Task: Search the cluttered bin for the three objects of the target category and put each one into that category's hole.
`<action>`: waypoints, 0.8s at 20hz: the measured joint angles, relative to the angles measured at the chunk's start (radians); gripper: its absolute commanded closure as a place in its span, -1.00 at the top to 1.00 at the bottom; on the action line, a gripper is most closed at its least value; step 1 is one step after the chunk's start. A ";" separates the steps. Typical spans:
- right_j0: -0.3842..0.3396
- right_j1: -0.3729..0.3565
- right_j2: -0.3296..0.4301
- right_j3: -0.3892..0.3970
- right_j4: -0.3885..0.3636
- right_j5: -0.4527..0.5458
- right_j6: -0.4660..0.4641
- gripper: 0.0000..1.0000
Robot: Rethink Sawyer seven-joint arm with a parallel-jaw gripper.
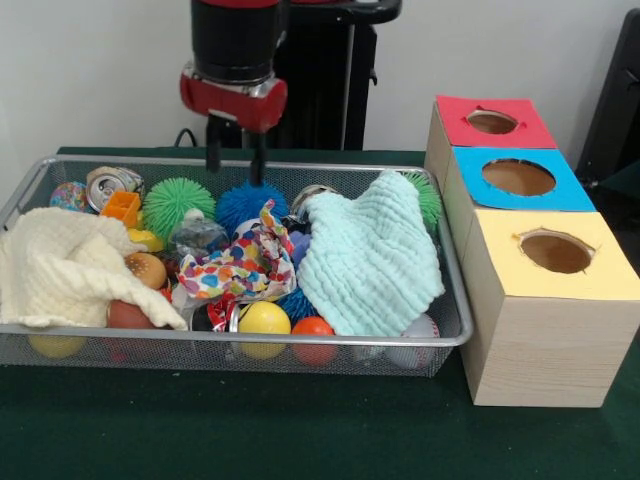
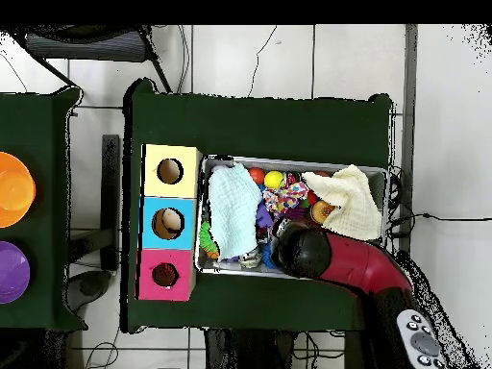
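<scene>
Three holes stand ready in the wooden box (image 1: 545, 330) beside the bin (image 1: 300, 340): red-topped (image 1: 492, 122), blue-topped (image 1: 518, 177) and yellow-topped (image 1: 556, 252). From the front we see nothing in any of them; from overhead the blue hole shows a pale patch inside that we cannot identify, so we cannot say any delivery is made. We judge the task near its start, with all three finds possibly still to come. The target category is not given to us, so we can only list candidates. The bin remains heavily cluttered: a cream cloth (image 1: 60, 265) at one end, a mint cloth (image 1: 370, 260) draped toward the box end, a patterned rag (image 1: 245, 265) between them, a green spiky ball (image 1: 178, 203), a blue spiky ball (image 1: 243, 203), a yellow ball (image 1: 264, 318) and an orange ball (image 1: 313, 327) against the near wall, a crushed can (image 1: 110, 185) at the far corner. The tool (image 1: 236, 165) hangs over the bin's far rim, its two fingers (image 1: 213, 150) spread wide and holding nothing, tips just above the blue spiky ball. The balls are round and have no long axis to speak of; the can lies on its side, long axis roughly along the bin's length. The bin's own long axis runs along the tabletop (image 1: 200, 430), with the line of holes crossing it at one end.
</scene>
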 measured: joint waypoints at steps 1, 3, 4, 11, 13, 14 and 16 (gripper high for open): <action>-0.010 0.011 0.004 -0.014 -0.010 0.003 0.000 1.00; -0.035 0.042 0.016 -0.053 -0.037 0.011 0.000 1.00; -0.043 0.053 0.020 -0.067 -0.047 0.013 0.000 1.00; -0.092 0.135 0.054 -0.174 -0.107 0.018 0.000 1.00; -0.104 0.159 0.065 -0.205 -0.122 0.018 0.000 1.00; -0.110 0.171 0.071 -0.220 -0.129 0.018 0.000 1.00; -0.119 0.199 0.082 -0.257 -0.148 0.021 0.000 1.00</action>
